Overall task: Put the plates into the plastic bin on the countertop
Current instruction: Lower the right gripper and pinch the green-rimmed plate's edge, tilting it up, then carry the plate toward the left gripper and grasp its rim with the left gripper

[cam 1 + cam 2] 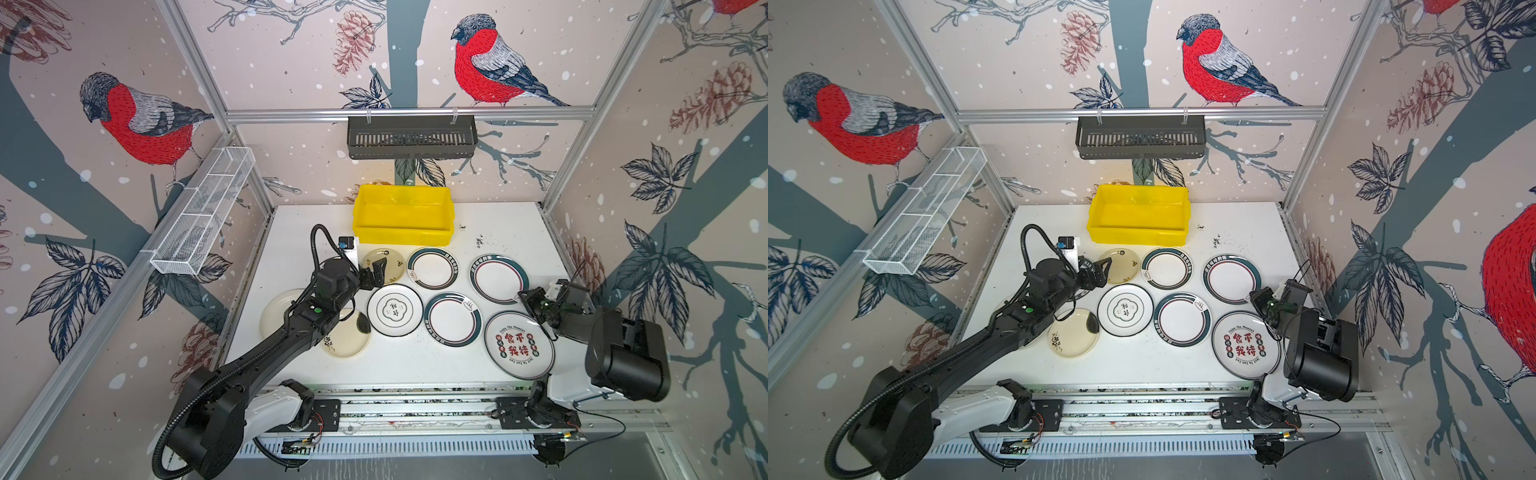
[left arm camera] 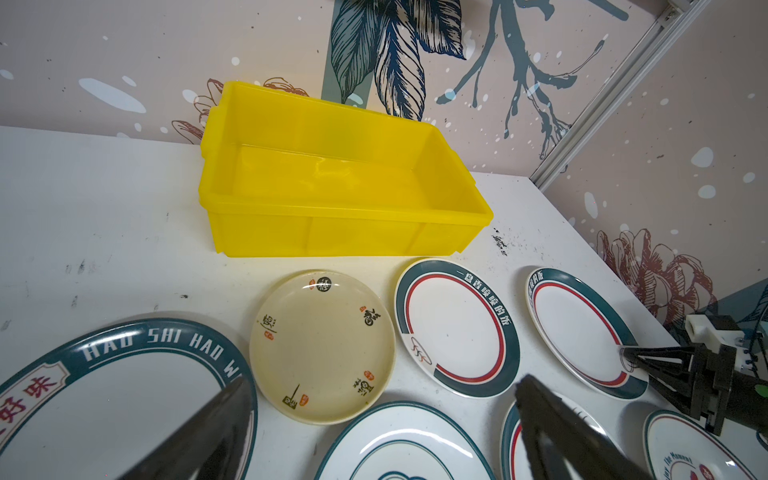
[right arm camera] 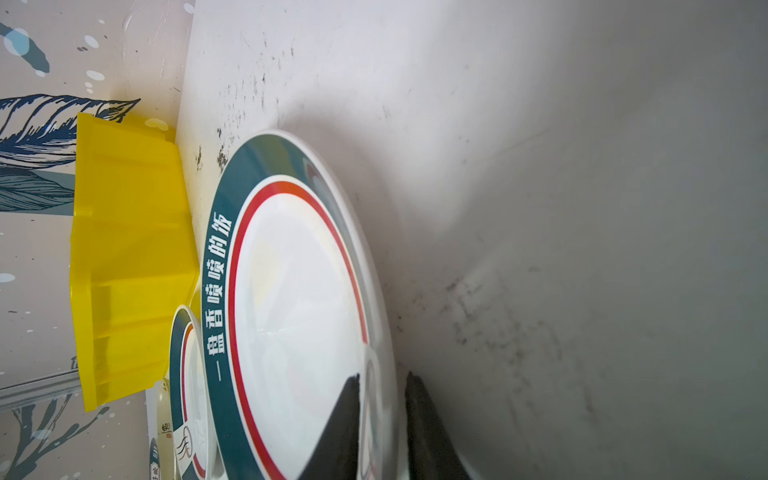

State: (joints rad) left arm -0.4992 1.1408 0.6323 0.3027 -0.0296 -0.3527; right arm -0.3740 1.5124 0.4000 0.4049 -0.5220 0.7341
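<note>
The white countertop (image 1: 415,365) carries the empty yellow plastic bin (image 1: 402,235) at its back and the plates (image 1: 395,309) spread flat before it; they look stiff, glossy, slippery, chippable, best pinched at the rim; the right gripper (image 3: 382,378) straddles the edge of a teal-rimmed plate (image 3: 299,291), jaws narrow, contact unclear; the left gripper (image 2: 382,380) gapes wide, empty, over a yellowish dish (image 2: 322,345); rims read "一盘香喷喷的饭" and "HAO SHI HAO"
</note>
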